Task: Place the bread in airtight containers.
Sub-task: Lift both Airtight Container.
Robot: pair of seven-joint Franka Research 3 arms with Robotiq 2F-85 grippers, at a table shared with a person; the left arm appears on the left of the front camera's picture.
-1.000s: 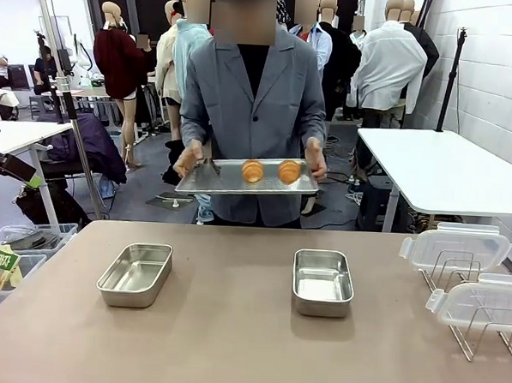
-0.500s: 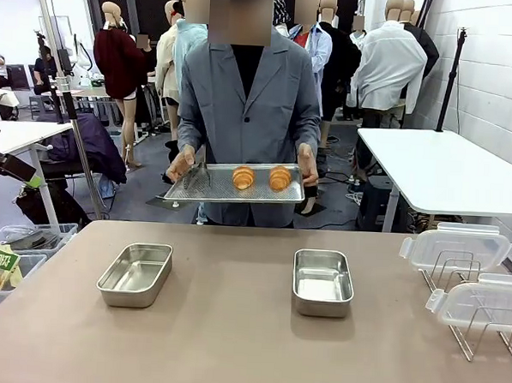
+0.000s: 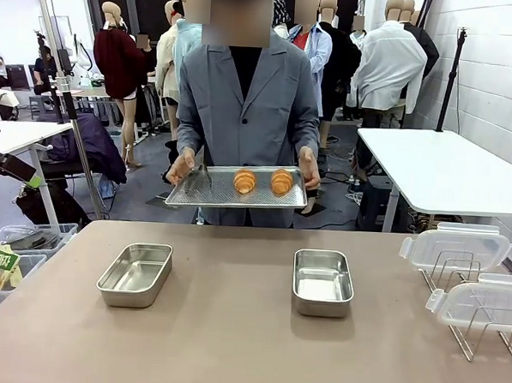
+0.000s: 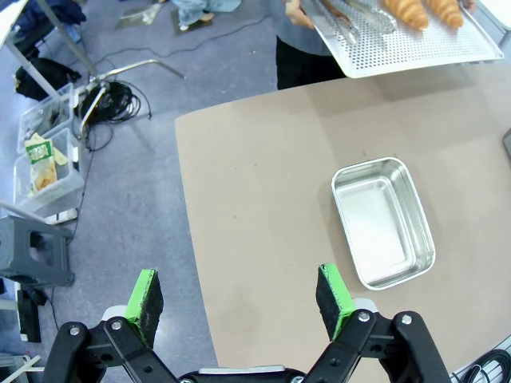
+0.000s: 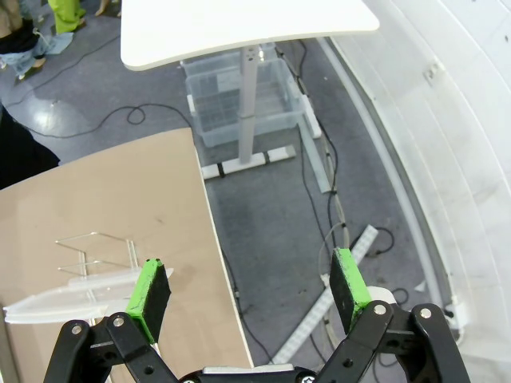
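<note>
Hovering jaws wide, left gripper point(image 4: 238, 294) has both rolls point(image 4: 409, 11) well ahead, up-right, on the tray point(image 4: 415, 52) a person point(image 3: 248, 105) holds, long axes seemingly across its short way, an empty tin point(image 4: 383, 222) between; right gripper point(image 5: 249, 289), equally wide, points off the table point(image 5: 96, 199) edge, likely farther.

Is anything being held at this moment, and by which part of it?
The person's hands hold the tray by its two short ends. The left gripper and right gripper are open, holding nothing.
</note>
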